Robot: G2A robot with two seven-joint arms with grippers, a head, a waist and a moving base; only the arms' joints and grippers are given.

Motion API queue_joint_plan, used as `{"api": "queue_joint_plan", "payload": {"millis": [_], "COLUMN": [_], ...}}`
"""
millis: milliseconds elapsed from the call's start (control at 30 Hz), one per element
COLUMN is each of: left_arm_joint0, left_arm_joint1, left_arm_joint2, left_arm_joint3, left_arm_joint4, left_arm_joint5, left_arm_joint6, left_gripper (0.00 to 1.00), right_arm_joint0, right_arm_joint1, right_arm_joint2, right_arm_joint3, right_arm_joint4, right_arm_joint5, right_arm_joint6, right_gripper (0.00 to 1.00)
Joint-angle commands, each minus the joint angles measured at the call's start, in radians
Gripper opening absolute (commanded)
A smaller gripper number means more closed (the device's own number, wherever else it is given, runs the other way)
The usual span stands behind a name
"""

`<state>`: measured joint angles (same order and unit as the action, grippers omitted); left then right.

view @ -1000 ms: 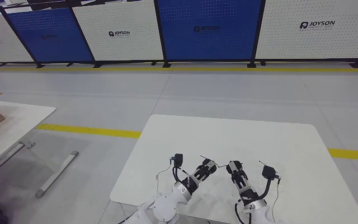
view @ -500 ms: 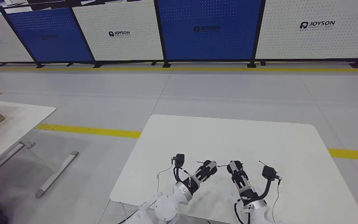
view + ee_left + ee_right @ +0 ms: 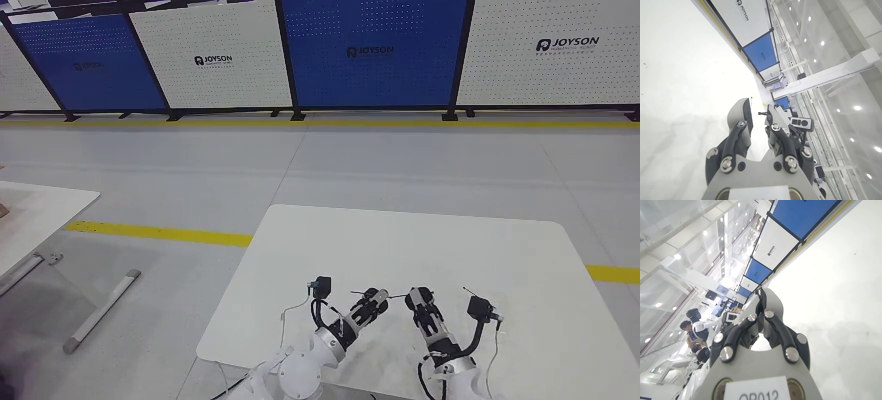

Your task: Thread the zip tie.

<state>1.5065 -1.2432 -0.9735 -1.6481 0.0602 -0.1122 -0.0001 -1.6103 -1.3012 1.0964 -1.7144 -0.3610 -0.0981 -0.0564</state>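
A thin black zip tie (image 3: pixel 397 296) spans the small gap between my two grippers near the front edge of the white table (image 3: pixel 400 240). My right gripper (image 3: pixel 413 295) is shut, and a black bit of the zip tie (image 3: pixel 757 292) pokes out past its tips (image 3: pixel 760 292). In the left wrist view my left gripper (image 3: pixel 759 106) stands open, with a short black stub of the zip tie (image 3: pixel 762 113) in the gap beside one finger. In the top view the left gripper (image 3: pixel 378 296) sits just left of the right one, their tips nearly meeting.
Both arms hang low over the table's front edge (image 3: pixel 300 362). The table's far half is bare white surface. A second white table (image 3: pixel 30 215) stands off to the left, across open floor with a yellow line (image 3: pixel 160 234).
The left arm has shifted slightly toward the table's front edge, with its gripper staying close to the right one. The right arm has barely moved.
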Motion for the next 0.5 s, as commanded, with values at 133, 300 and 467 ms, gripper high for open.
{"api": "queue_joint_plan", "payload": {"millis": [133,300,467], "left_arm_joint0": [0.0,0.001,0.008], "left_arm_joint1": [-0.001,-0.001,-0.001], "left_arm_joint2": [0.002,0.003,0.001], "left_arm_joint3": [0.0,-0.002,-0.009], "left_arm_joint4": [0.007,0.014,0.017], "left_arm_joint5": [-0.001,-0.006,-0.023], "left_arm_joint6": [0.001,-0.002,-0.006], "left_gripper": [0.0,0.0,0.0], "right_arm_joint0": [-0.002,-0.003,0.003], "right_arm_joint1": [-0.002,-0.003,-0.003], "right_arm_joint2": [0.002,0.005,0.005], "right_arm_joint3": [0.0,-0.001,0.0], "right_arm_joint4": [0.0,-0.006,0.001], "right_arm_joint5": [-0.003,0.004,0.011], "right_arm_joint6": [-0.001,0.011,0.049], "right_gripper": [0.0,0.0,0.0]}}
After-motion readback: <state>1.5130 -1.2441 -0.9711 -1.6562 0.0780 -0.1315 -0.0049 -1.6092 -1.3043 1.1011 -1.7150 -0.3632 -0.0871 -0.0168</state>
